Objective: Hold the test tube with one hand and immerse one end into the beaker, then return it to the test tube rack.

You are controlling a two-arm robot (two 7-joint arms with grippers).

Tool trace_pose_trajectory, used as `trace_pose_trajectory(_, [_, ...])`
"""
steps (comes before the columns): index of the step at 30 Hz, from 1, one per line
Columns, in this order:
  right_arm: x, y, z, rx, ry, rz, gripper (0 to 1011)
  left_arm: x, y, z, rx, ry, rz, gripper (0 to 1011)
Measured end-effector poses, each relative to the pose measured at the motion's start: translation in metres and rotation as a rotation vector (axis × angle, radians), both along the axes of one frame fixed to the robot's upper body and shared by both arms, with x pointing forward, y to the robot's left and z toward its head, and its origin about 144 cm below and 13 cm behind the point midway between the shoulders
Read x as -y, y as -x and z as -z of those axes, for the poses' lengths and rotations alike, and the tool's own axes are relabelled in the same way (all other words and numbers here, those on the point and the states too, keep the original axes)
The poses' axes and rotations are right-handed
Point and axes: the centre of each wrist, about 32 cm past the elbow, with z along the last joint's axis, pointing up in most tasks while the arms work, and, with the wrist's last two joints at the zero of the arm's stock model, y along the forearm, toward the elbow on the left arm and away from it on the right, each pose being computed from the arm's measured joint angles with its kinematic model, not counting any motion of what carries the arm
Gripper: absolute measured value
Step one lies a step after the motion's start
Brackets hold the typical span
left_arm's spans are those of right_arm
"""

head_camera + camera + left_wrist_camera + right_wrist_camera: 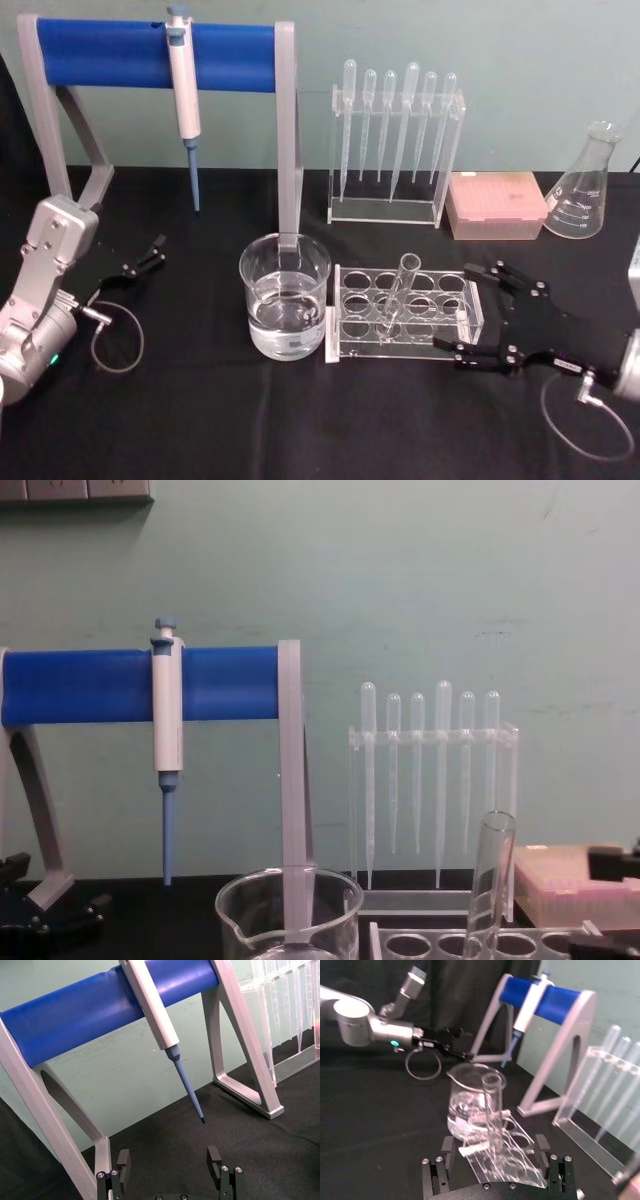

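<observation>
Cropping at the chest view's lower edge: beaker (pixel 250 920) and test tube rack (pixel 430 940), rims alone on show there. Hard to judge whether rack touches beaker or merely sits just beside it, on its right. Counted: one test tube (pixel 400 295), one beaker part-filled with clear liquid, one rack, six pipettes (pixel 395 120) in a clear stand, one micropipette (pixel 183 90) hung on a blue bar (pixel 110 52), one flask (pixel 583 185), one pink box (pixel 495 205). Stands tilted in a hole near the rack's middle, that test tube, gripped by nothing. Right hand (pixel 466 310) low over the black counter (pixel 200 420) at the rack's right end, fingers spread wide, one to each side of it, clear of the tube. Left hand (pixel 169 1160), fingers also apart, far left near the bar stand's foot, well apart from the beaker.
</observation>
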Motion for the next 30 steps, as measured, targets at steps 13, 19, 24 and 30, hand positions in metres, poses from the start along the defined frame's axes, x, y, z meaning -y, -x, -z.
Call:
trace_pose_trajectory(13, [-0.026, -0.028, -0.001, -0.023, -0.047, -0.061, 1002, 0.0, 0.0, 0.0, 0.0, 0.0, 0.0, 1000])
trace_pose_trajectory(19, [-0.038, -0.039, 0.004, -0.041, -0.049, -0.065, 1002, 0.0, 0.0, 0.0, 0.0, 0.0, 0.0, 1000])
trace_pose_trajectory(24, [-0.039, -0.039, 0.004, -0.044, -0.047, -0.064, 1002, 0.0, 0.0, 0.0, 0.0, 0.0, 0.0, 1000])
trace_pose_trajectory(30, [-0.038, -0.039, 0.004, -0.041, -0.048, -0.064, 954, 0.0, 0.0, 0.0, 0.0, 0.0, 0.0, 1000])
